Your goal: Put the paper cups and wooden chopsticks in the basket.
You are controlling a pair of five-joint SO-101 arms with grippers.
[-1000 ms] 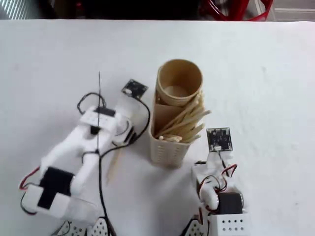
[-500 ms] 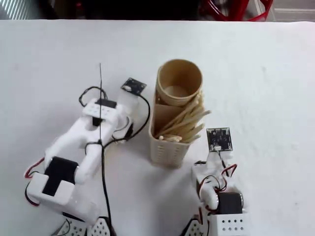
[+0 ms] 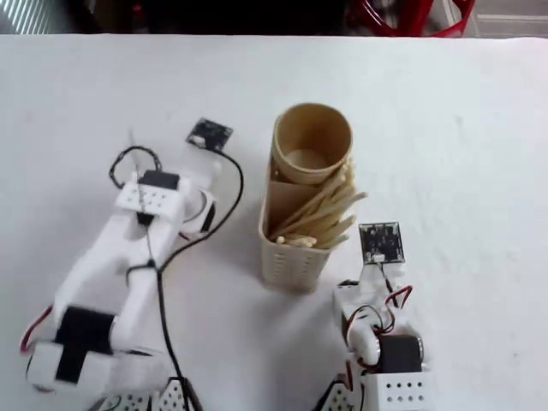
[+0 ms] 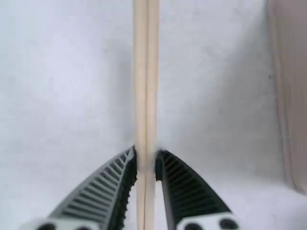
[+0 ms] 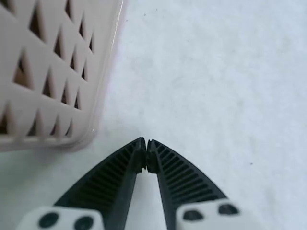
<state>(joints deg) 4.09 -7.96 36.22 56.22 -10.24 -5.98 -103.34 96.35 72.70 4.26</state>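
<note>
Here, pale wooden chopsticks [image 4: 145, 86], straight joined pair, pinched in left claw [image 4: 146, 154]

1 basket [image 3: 291, 261]. 1 paper cup [image 3: 312, 128] seen from above; can't tell if more are nested in it. bundled chopsticks [image 3: 321, 214]: several, too packed for exact no. chopstick pair [image 4: 145, 72]: 2 sticks, side by side. 2 arms: left arm [image 3: 120, 257], right arm [image 3: 377, 338].

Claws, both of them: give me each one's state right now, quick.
Left claw: closed, holding wooden chopsticks.
Right claw: closed, holding nothing, next to the basket.
</note>
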